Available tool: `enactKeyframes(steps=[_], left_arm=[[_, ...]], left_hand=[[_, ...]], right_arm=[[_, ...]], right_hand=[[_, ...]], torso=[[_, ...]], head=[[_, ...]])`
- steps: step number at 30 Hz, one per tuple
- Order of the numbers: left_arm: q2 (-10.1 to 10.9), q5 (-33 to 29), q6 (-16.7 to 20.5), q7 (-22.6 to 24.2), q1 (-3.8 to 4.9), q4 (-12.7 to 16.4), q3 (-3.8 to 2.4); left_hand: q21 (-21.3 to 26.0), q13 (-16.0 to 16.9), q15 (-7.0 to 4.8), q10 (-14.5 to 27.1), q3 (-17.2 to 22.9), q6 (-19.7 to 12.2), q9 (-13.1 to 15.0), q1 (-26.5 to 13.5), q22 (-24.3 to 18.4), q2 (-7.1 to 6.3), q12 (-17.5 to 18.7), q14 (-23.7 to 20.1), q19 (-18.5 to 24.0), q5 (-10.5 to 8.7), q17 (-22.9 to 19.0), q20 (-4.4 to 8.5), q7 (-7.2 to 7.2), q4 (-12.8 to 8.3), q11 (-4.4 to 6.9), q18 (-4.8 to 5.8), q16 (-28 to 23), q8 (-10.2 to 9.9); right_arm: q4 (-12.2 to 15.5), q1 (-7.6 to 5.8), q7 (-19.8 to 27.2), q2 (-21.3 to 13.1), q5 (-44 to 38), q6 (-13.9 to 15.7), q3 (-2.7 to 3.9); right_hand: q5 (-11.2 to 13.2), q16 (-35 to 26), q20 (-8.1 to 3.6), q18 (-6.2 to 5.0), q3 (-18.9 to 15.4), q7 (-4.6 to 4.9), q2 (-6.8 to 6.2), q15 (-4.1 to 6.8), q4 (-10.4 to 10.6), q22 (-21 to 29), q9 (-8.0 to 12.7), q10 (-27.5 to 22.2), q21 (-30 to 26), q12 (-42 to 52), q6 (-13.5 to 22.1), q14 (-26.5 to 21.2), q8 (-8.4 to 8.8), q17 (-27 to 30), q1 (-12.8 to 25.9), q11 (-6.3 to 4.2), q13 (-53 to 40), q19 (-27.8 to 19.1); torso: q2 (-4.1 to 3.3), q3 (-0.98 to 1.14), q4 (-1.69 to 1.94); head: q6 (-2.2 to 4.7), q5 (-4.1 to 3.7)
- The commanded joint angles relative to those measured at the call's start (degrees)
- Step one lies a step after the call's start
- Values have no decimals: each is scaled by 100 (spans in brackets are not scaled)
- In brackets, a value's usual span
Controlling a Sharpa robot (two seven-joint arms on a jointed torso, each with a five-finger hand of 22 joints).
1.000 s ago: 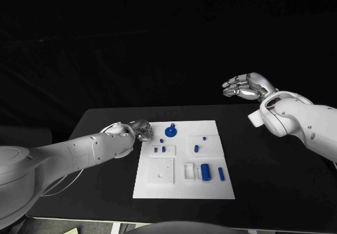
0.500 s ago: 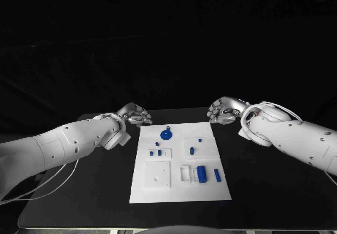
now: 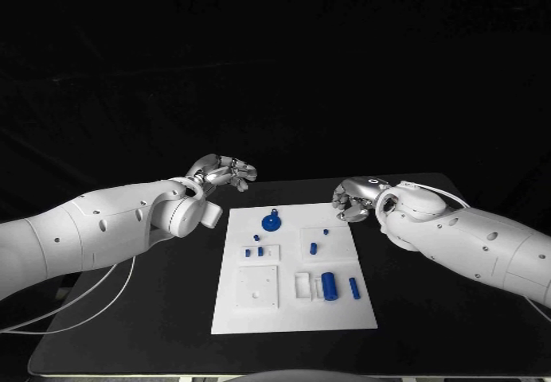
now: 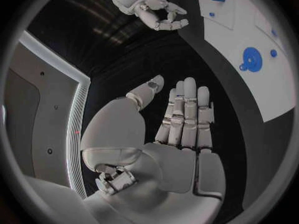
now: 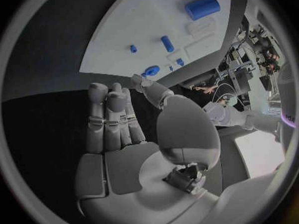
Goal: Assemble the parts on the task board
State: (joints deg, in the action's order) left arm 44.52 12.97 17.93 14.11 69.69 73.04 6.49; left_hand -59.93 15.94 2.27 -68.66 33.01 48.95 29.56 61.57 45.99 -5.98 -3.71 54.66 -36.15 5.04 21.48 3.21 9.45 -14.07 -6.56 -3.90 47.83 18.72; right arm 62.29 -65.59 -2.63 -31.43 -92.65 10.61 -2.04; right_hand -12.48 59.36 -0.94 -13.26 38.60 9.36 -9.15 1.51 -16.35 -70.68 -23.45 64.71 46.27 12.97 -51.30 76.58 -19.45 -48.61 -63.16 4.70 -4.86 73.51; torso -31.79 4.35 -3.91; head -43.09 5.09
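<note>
The left hand (image 3: 225, 173) was seen above the far-left part of the table (image 3: 138, 318), just beyond the far-left corner of the board (image 3: 345, 318). In the left wrist view its fingers (image 4: 187, 114) were stretched out straight and side by side, with the thumb set apart, and nothing was held or touched. The right hand (image 3: 353, 197) was seen with its fingers above the far-right corner of the board. In the right wrist view its fingers (image 5: 109, 119) were likewise extended and close together, the thumb spread aside, and the palm was empty; from the head view the fingers looked somewhat curled. The board lay in the middle of the table. On it, a round blue part (image 3: 271, 221) with a small tab was placed near the far edge, between the two hands. Small blue pegs (image 3: 259, 251) were set left of centre, and another short blue piece (image 3: 314, 247) right of centre. A larger blue cylinder (image 3: 330, 286) and a thinner blue pin (image 3: 353, 288) lay side by side at the near right.
</note>
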Motion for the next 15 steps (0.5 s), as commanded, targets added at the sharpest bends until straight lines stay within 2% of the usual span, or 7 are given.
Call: enactKeyframes(steps=[1,3,6,8,12,13,15], left_arm=[[14,-669,-161,365,47,148,-4],[23,-709,-147,397,69,222,-4],[15,-773,-111,438,89,286,-4],[3,-842,-109,465,94,306,-4],[1,-939,-71,499,97,335,-4],[1,-960,-70,510,100,339,-4],[-2,-1006,-66,538,103,348,-4]], left_hand=[[144,-58,127,90,-10,-68,-22,-74,-56,16,-10,-102,124,-12,-95,-88,10,-27,-29,69,-340,38],[226,-104,210,131,-18,-96,-39,-77,-81,29,-12,-165,208,-9,-148,-172,18,-43,-47,61,-579,59],[273,-146,255,147,-32,-116,-56,-76,-88,34,-16,-162,250,-6,-162,-221,23,-54,-55,46,-758,85],[288,-163,267,154,-38,-120,-62,-78,-89,41,-17,-154,261,-4,-161,-235,24,-53,-59,41,-818,96],[304,-184,281,164,-46,-126,-71,-79,-90,45,-17,-150,273,-1,-155,-250,24,-56,-64,36,-891,111],[309,-189,285,164,-48,-128,-74,-78,-90,46,-18,-149,276,2,-153,-254,24,-58,-65,34,-910,115],[319,-201,296,169,-56,-131,-79,-83,-89,44,-18,-156,285,2,-150,-265,25,-59,-68,33,-958,123]], right_arm=[[-28,47,-269,74,-494,-65,-11],[-51,85,-326,123,-589,-64,-20],[-102,137,-355,194,-682,-75,-34],[-125,169,-383,236,-749,-70,-68],[-199,217,-443,330,-882,-87,-128],[-230,236,-465,357,-899,-78,-138],[-309,280,-489,414,-984,-90,-151]], right_hand=[[77,48,-199,-174,46,30,-85,-23,5,-16,5,-50,37,-77,53,-43,48,-1,-2,59,28,210],[127,75,-200,-174,54,40,-113,-41,10,-27,10,-72,45,-125,79,-50,62,7,5,77,43,215],[205,106,-198,-174,65,44,-161,-63,20,-36,17,-107,50,-189,118,-59,83,22,12,99,63,220],[227,120,-197,-174,72,47,-178,-70,19,-41,18,-116,52,-214,130,-63,88,30,7,107,70,221],[253,142,-191,-174,86,44,-209,-85,18,-47,21,-139,53,-261,149,-68,97,45,-4,121,82,222],[262,148,-189,-174,91,46,-220,-91,19,-48,22,-148,53,-276,156,-70,100,50,-8,127,86,223],[283,162,-183,-174,105,51,-247,-104,23,-51,26,-168,52,-311,177,-74,111,63,-17,140,92,225]], torso=[[32,-22,22],[31,-26,30],[45,-47,45],[43,-58,48],[31,-51,36],[30,-56,38],[25,-44,32]], head=[[15,-51],[21,-60],[13,-61],[8,-64],[18,-47],[12,-47],[14,-37]])
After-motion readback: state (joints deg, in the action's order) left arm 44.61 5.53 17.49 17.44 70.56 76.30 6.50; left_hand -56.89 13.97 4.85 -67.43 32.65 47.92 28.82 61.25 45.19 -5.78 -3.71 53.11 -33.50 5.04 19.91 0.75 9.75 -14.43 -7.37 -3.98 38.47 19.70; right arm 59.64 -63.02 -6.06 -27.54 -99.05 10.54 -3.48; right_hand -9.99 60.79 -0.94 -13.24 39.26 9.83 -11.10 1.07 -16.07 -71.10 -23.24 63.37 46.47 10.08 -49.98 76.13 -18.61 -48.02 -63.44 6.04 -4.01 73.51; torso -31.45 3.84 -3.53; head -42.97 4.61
